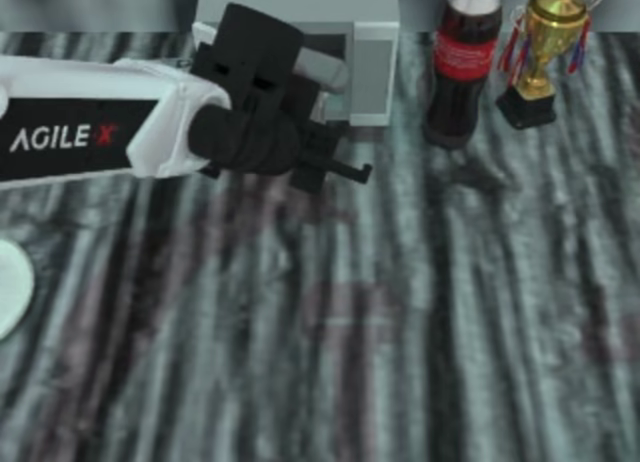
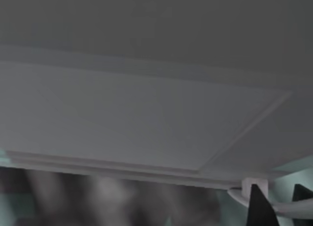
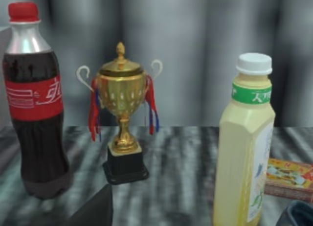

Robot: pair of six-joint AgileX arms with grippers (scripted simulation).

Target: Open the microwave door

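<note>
**Left arm at the microwave front, door swing in hand**

The boxy light silver-grey microwave (image 1: 300,22) stands at the table's far edge, left of centre. Its flat light-grey door (image 2: 146,118) fills the left wrist view, seen close and at a slant. The left gripper (image 1: 335,162) reaches in just before the door, likely to hook its edge; fingers (image 2: 257,206) show dark tips, spread not readable. The right arm is out of the top view, parked facing a dark cola bottle (image 3: 34,103) and gold trophy (image 3: 122,118).

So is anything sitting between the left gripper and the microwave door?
Nothing visible. The left gripper is already at the front of the microwave door, and the cola bottle and trophy stand off to the right.
</note>
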